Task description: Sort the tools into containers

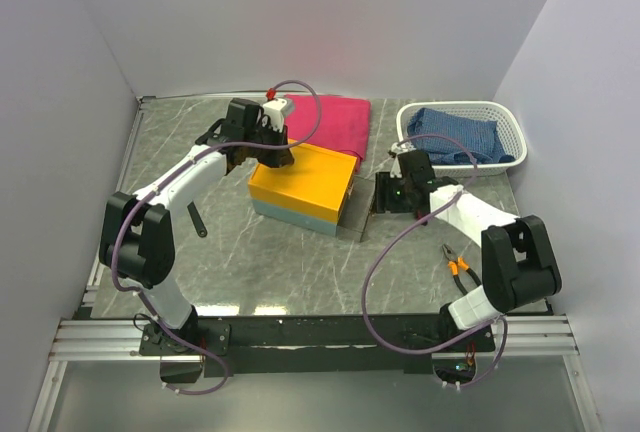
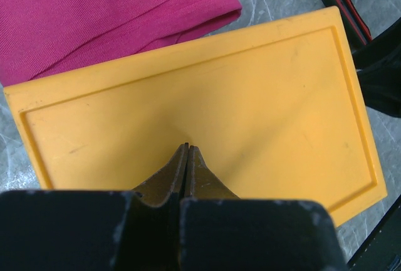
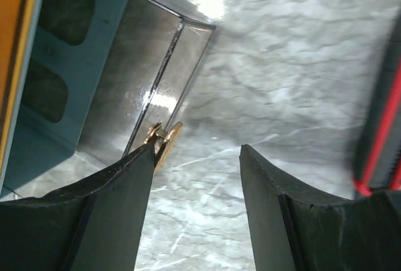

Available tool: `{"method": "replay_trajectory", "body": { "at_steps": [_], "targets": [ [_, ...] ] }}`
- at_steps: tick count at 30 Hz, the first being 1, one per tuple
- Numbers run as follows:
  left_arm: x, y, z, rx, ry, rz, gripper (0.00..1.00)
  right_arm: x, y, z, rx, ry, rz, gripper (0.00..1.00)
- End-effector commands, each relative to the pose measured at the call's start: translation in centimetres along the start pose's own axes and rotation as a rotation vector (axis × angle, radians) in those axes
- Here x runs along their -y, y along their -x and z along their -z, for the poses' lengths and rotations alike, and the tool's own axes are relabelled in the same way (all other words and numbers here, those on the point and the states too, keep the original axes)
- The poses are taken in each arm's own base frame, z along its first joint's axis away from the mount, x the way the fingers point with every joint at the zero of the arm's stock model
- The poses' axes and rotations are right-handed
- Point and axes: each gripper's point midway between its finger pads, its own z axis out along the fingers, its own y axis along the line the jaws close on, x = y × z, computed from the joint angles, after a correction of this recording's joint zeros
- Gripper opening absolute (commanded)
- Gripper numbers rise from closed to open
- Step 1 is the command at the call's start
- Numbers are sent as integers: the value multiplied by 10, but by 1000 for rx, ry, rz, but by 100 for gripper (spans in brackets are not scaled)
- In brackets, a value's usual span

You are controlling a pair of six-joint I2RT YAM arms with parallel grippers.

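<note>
Top cam: high above the near edge, looks down on the whole table. Left wrist: close, slanting down on the box top. Right wrist: low, close, facing its clear side. All three share the box.

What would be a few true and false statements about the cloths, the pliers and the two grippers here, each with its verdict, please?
1. The blue cloth lies in the white basket. True.
2. The left gripper has its jaws wide open. False: they are shut together above the orange-yellow top of the box.
3. The orange-handled pliers lie on the table. True.
4. The pink cloth is draped over the box. False: it lies on the table beyond the box.
5. The right gripper has its jaws open. True.
</note>
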Motion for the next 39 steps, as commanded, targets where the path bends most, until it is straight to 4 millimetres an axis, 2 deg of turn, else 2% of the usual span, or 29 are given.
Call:
{"method": "replay_trajectory", "body": {
  "at_steps": [1,9,17,18,21,22,25,27,30,36,38,39],
  "targets": [
    [-11,-24,5,-87,65,10,1,51,-15,12,-49,-185,35,62],
    [-8,-7,7,-53,66,-8,2,61,3,38,0,-201,95,66],
    [-1,6,14,-22,64,-36,3,98,22,64,102,-268,11,69],
    [-1,7,15,-18,64,-43,3,103,26,64,120,-276,43,69],
    [-1,7,16,-17,76,-59,4,110,29,57,127,-285,135,70],
    [-1,6,16,-19,80,-62,4,118,26,50,95,-308,173,70],
    [-4,2,18,-30,96,-76,4,125,30,33,20,-296,231,68],
    [-7,-1,18,-35,112,-82,4,131,23,25,-64,-292,226,66],
    [-9,-12,17,-66,115,-148,4,138,30,6,-90,-259,224,65],
    [-12,-21,17,-95,140,-184,3,143,34,-14,-155,-234,248,64],
    [-13,-22,17,-100,143,-187,3,143,31,-17,-184,-221,245,56],
    [-13,-21,16,-100,144,-192,2,143,30,-19,-197,-216,242,46]
  ]
}}
